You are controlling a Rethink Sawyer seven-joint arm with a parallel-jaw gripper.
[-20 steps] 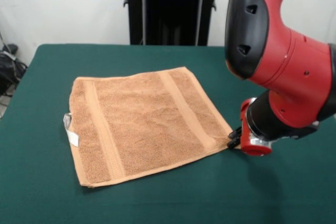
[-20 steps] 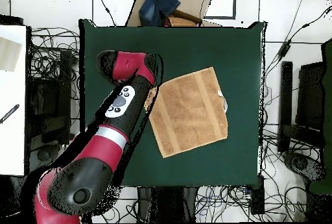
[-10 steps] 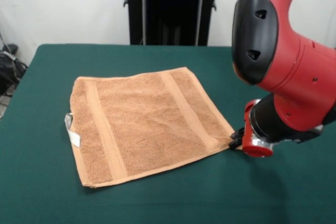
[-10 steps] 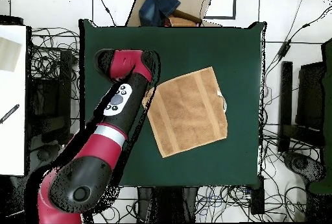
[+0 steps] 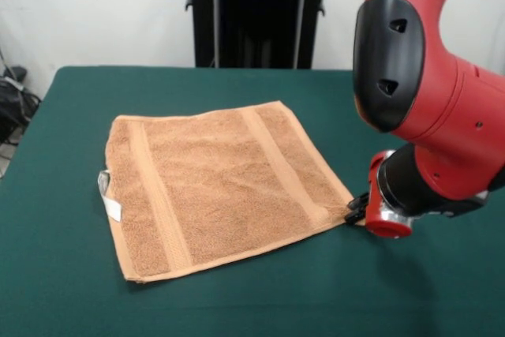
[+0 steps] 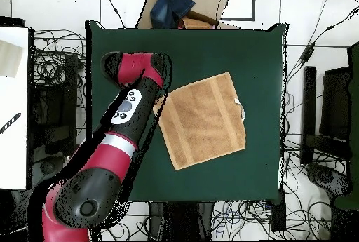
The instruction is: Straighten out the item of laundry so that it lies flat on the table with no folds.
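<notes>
The large rectangular table covered in dark green felt-like cloth [image 5: 237, 305] fills both views, and most of it is bare. Over its right side in the front view hangs the bulky red and black robot arm [image 5: 430, 108], its wrist bent low toward the cloth.

The small, roughly square orange-tan terry towel [image 5: 217, 183] lies near the table's middle, turned a little askew to the table edges. It appears already spread in a single layer: all four edges are visible, the two paler woven bands [image 5: 284, 167] run straight across it, and only faint ripples show in the pile. The white loop tag [image 5: 104, 195] sticks out from the edge farthest from the arm.

The black gripper [image 5: 354, 211] sits low at the towel's corner nearest the arm, touching or just beside it. Its fingers are set closed, but it is hard to tell whether they hold the corner.

By my reading the step in hand is the final tensioning of that corner. To do it well, any pull should run outward along the towel's diagonal, low and gentle, so the cloth slides taut without dragging the whole towel. If the corner is pinched, letting go close to the table should keep the corner from curling back.
</notes>
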